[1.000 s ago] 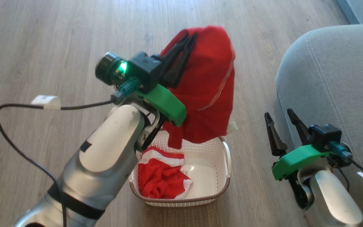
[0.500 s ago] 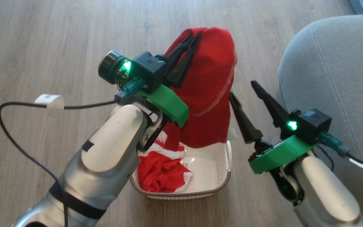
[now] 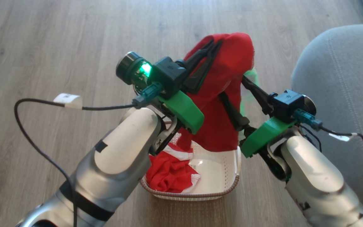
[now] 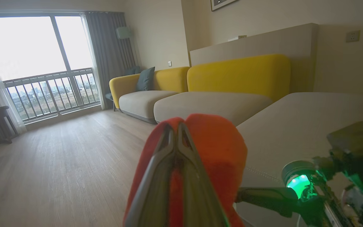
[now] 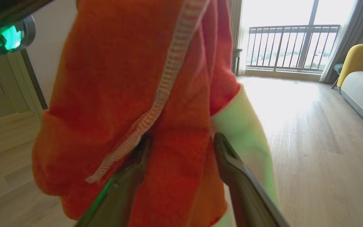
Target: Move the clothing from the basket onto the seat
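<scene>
Clothing (image 3: 219, 132) is split: a crumpled garment (image 3: 169, 175) lies in the basket (image 3: 200, 196), while the left hand (image 3: 214, 42), clamped shut, holds the hanging garment (image 3: 228, 72) above it; the right hand (image 3: 232, 85), wide open, straddles that cloth beside the seat (image 3: 342, 78).

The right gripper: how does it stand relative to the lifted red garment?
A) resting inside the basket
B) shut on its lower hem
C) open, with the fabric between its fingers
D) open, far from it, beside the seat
C: in the right wrist view the right gripper stands open, the red garment hanging between its fingers.
</scene>
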You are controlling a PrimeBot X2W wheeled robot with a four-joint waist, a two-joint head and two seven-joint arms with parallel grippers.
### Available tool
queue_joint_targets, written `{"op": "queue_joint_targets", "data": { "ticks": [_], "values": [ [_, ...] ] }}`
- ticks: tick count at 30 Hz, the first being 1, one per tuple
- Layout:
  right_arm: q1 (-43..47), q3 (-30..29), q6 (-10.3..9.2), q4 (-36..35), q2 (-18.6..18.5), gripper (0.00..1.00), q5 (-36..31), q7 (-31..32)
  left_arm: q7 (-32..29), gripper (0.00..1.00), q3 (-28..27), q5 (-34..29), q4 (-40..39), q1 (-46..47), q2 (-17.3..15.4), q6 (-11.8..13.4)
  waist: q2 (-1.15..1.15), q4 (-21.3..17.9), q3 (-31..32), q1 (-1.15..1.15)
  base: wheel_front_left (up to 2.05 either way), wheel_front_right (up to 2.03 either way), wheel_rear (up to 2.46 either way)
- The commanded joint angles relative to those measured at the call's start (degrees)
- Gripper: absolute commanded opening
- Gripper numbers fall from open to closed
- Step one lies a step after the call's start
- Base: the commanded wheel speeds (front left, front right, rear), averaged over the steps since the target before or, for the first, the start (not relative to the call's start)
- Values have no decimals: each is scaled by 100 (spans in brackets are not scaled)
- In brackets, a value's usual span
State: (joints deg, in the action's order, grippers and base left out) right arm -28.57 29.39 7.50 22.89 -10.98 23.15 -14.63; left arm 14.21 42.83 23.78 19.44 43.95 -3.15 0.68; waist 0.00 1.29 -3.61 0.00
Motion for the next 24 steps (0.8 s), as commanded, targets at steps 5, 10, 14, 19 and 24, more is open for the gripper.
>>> {"op": "queue_joint_targets", "data": {
  "ticks": [5,10,14,19,24],
  "values": [
    [-503,267,-1,450,255,100,-30,-37,62,0,-25,128,-196,363,-1,-36,0,217,65,0,0,0,0],
    [-935,945,-1,992,310,100,411,-37,68,0,234,217,-226,334,18,-100,0,371,131,0,0,0,0],
    [-1262,1188,-1,1207,298,75,701,-37,72,0,375,319,-224,285,23,-96,0,474,175,0,0,0,0],
    [-1251,910,-1,1035,257,0,686,-37,75,0,442,389,-189,213,25,-30,0,511,182,0,0,0,0],
    [-1058,652,-1,795,230,0,584,-37,77,0,410,368,-160,181,26,9,0,420,117,0,0,0,0]
  ]
}}
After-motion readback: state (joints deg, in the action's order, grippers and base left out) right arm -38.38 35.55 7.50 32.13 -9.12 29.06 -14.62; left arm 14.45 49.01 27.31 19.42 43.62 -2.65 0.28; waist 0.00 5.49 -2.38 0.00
